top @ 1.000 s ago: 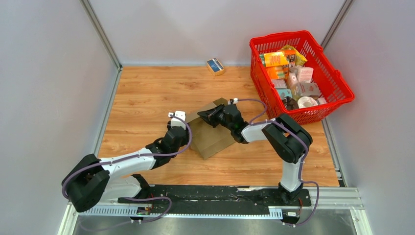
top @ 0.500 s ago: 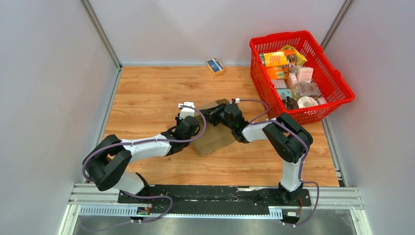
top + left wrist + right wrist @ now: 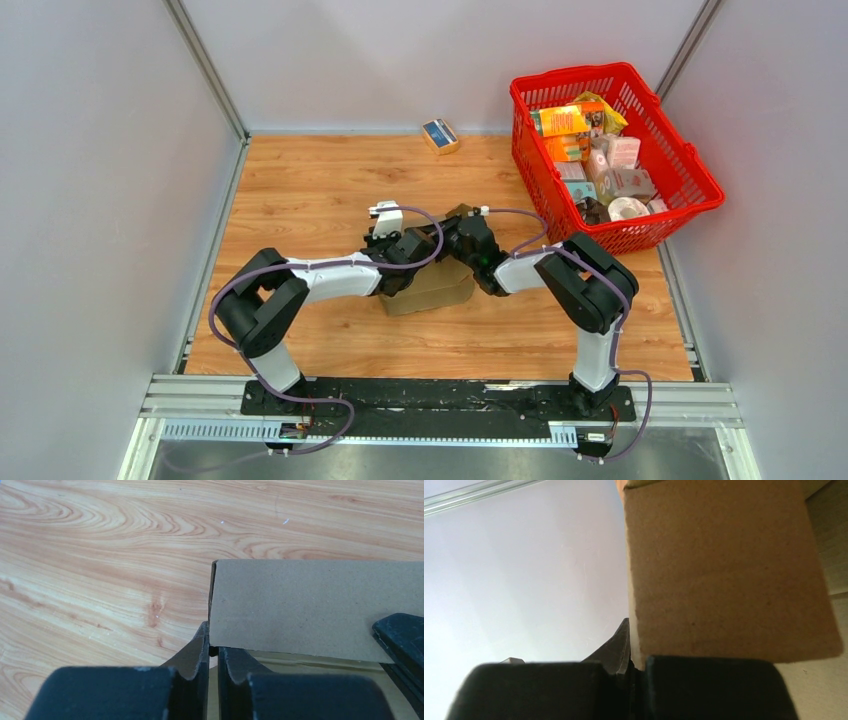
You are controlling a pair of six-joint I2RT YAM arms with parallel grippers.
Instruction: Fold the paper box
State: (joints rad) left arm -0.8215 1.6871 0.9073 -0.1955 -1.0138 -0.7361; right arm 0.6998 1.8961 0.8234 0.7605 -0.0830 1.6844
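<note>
The paper box (image 3: 432,287) is plain brown cardboard, partly raised, on the wooden table between both arms. My left gripper (image 3: 408,247) is at its left top edge. In the left wrist view the gripper (image 3: 214,652) has its jaws nearly together on the corner edge of a standing cardboard panel (image 3: 310,605). My right gripper (image 3: 446,238) holds the box's far top. In the right wrist view the gripper (image 3: 636,662) is shut on a cardboard flap (image 3: 724,570). One right finger (image 3: 402,637) shows at the panel's right end.
A red basket (image 3: 690,205) with several printed packages stands at the back right. A small blue-and-tan box (image 3: 440,135) lies by the back wall. Grey walls close the table on three sides.
My left arm has moved a little forward at the box's left top edge beside the right gripper. The box has turned and shifted a little. The right gripper has barely moved.
</note>
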